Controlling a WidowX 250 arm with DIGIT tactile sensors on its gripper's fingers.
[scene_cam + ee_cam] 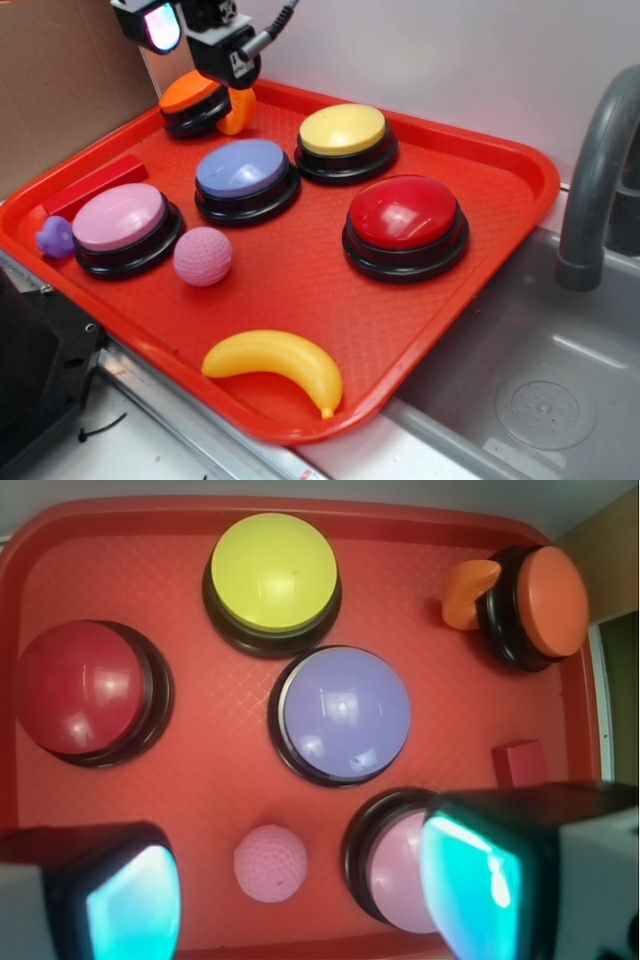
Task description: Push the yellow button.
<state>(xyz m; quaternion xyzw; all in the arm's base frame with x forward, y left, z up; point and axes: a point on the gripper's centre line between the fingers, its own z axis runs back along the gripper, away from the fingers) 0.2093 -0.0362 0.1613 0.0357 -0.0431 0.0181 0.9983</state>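
Exterior view: red tray (500,190) beside a grey sink (530,400) with faucet (595,170), holding the yellow button (343,130) at the rear, blue button (241,168), red button (404,212), pink button (118,217), orange button (192,95), pink ball (203,256), yellow banana (275,362), red block (95,185) and small purple toy (56,237); gripper (190,25) above the orange button, jaw state indiscernible. Wrist view: gripper (300,895) with fingers (130,900) spread wide apart, empty, over the ball and pink button (395,865); yellow button (272,572) at top centre, untouched; banana and sink unseen here.
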